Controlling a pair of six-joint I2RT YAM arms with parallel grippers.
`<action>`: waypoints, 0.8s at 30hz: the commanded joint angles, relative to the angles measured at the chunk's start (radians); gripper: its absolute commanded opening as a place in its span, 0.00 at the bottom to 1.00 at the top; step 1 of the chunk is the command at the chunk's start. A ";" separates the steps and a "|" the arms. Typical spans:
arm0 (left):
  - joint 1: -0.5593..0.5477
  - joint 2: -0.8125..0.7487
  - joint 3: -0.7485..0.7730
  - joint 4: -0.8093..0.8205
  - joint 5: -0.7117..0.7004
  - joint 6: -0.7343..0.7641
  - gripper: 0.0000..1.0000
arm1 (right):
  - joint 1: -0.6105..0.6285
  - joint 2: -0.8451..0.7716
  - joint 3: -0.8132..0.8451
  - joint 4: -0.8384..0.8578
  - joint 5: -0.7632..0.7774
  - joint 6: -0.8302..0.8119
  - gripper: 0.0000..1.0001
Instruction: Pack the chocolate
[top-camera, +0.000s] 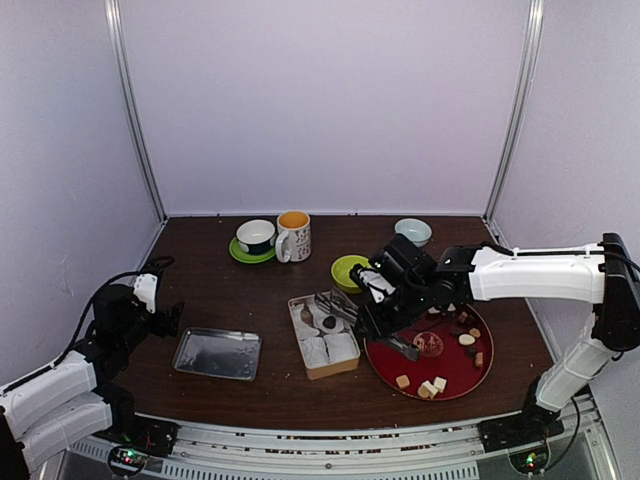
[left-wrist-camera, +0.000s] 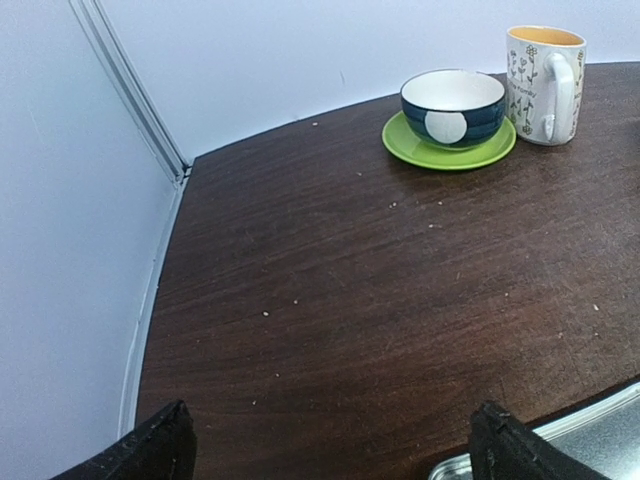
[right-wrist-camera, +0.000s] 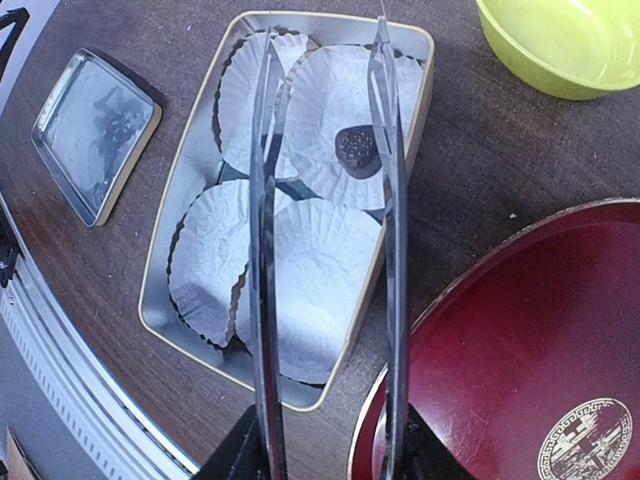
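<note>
On the dark wooden desk (top-camera: 220, 300) we see a white floral mug (top-camera: 293, 238) with orange inside, just beside a blue-and-white bowl (top-camera: 256, 235) resting on a lime-green saucer (top-camera: 250, 257); a flat silver metal tray (top-camera: 217, 354) lies well apart.

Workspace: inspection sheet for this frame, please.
Surface: dark wooden table, scattered crumbs.
Job's things: one dark chocolate in a paper cup in the tin; more pieces on the red tray.
Clutter: tin lid, mug, bowl on saucer, green bowl, pale bowl.
Grippers: left jaws open, empty; right jaws shut on tongs, tips apart over the tin.
Cables: black cables, left and right sides.
Surroundings: plain white walls.
</note>
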 joint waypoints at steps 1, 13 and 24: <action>0.006 -0.005 0.025 0.045 0.045 0.023 0.98 | 0.005 -0.018 0.031 -0.009 0.031 -0.012 0.39; 0.006 0.028 0.065 -0.012 0.238 0.108 0.98 | 0.006 -0.032 0.031 -0.015 0.029 -0.020 0.39; 0.005 0.078 0.112 -0.146 0.104 0.008 0.98 | 0.003 -0.092 -0.028 -0.005 0.045 -0.026 0.39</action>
